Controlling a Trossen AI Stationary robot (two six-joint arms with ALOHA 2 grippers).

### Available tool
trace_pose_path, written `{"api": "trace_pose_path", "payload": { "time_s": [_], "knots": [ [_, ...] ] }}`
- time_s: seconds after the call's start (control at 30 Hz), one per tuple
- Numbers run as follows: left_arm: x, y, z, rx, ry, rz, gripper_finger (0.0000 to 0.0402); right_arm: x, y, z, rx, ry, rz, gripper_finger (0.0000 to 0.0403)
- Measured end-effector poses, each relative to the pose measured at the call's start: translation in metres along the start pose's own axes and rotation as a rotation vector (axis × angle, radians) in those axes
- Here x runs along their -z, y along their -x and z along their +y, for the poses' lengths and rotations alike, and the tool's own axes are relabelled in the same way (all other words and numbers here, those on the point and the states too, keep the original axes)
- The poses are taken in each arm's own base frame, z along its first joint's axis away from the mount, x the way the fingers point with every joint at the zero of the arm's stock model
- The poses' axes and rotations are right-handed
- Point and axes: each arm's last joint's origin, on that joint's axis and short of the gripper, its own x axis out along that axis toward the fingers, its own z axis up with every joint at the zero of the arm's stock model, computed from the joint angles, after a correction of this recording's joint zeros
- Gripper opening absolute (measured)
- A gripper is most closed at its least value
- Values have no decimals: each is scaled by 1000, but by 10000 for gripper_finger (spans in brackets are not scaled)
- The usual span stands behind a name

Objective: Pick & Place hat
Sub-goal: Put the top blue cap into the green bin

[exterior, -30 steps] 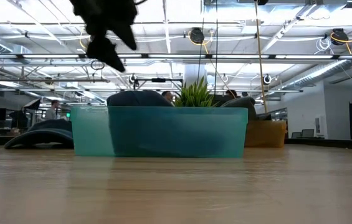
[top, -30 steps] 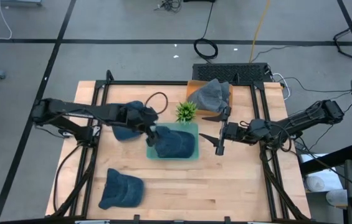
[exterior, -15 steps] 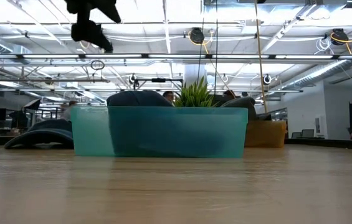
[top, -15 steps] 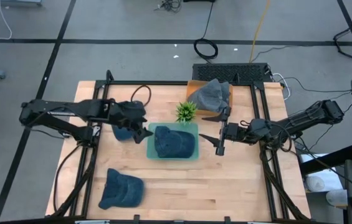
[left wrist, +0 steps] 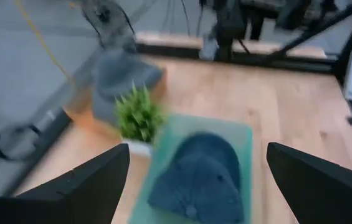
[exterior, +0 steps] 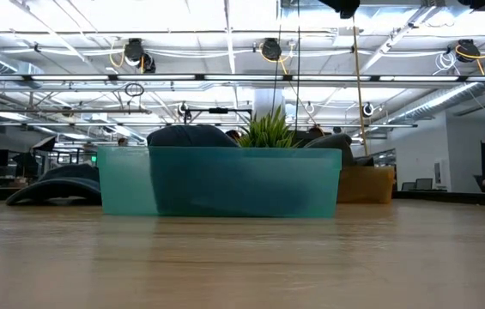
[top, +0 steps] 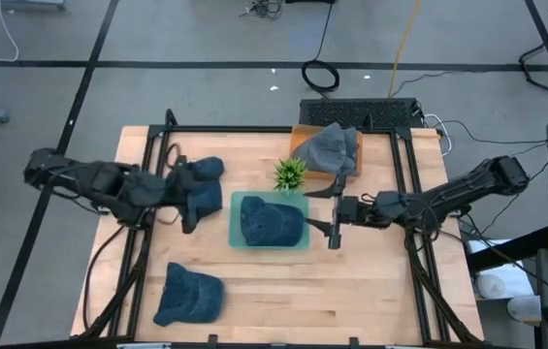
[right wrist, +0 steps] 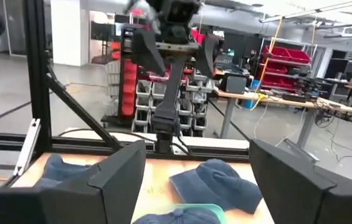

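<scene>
Hat: a dark blue fabric cap was seen lying inside the translucent teal plastic bin at the middle of the pale wooden bench.
Left end effector: the left end effector was held off the bin's left side, apart from the cap, fingers spread and empty.
Right end effector: the right end effector was positioned just beside the bin's right edge, fingers parted, nothing gripped.
Arm pose: both arms were stretched inward, roughly level.

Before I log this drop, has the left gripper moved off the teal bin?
Yes. The left gripper, jaws open, has pulled back leftward from over the teal bin and now sits beside its left edge.
</scene>
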Motion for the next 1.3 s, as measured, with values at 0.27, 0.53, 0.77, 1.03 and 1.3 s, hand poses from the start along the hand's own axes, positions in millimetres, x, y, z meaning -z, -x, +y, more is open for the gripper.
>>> {"api": "trace_pose_path", "payload": {
  "time_s": [0.27,0.53,0.77,1.03,1.3],
  "knots": [
    [20,22,-24,-102,-116,-92,388,9,-12,14,-15,-32,-74,274],
    [63,24,-26,-170,-145,-154,388,15,-15,19,-29,-65,-48,274],
    [80,25,-15,-228,-94,-178,388,11,-11,24,-48,20,-74,274],
    [80,22,-8,-276,-14,-179,388,12,-10,28,-63,44,-58,274],
    [78,22,-12,-77,29,-98,388,12,-9,30,-69,55,-59,274]
  ]
}}
